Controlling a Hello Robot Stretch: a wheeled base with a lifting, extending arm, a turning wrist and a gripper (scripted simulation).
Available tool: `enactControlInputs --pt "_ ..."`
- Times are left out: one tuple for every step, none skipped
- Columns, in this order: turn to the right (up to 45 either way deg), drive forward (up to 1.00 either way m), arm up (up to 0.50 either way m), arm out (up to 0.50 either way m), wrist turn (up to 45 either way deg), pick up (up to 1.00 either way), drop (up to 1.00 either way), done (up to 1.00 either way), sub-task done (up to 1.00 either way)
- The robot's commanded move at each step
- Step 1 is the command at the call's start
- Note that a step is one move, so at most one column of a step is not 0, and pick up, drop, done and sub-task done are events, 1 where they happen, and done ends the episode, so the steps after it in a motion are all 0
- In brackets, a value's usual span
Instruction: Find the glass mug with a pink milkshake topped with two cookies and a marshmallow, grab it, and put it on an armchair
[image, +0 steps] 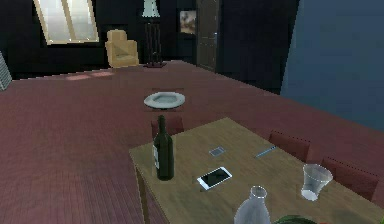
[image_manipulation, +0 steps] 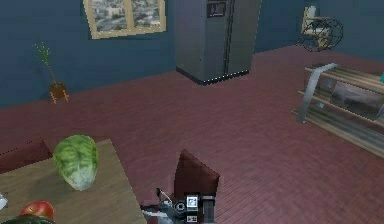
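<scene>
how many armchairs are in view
1: a yellow armchair at the room's far end, just right of the window, in the forward view's upper left. More may be hidden out of frame.

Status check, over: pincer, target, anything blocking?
Pincer low near chair back, load cannot be told. Yellow armchair far ahead by window. Table with bottle, phone stands between.

Bottle (image: 163, 148), phone (image: 214, 178) on table (image: 240, 140); armchair (image: 121, 48) beyond
</scene>
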Motion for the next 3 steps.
enactControlInputs --pt "0.0 0.0 0.0 0.0 18.0 0.0 0.0 0.0 0.0" --pt "0.0 0.0 -0.3 0.0 0.0 0.0 0.0 0.0 0.0" --pt "0.0 0.0 0.0 0.0 0.0 1.0 0.0 0.0 0.0"
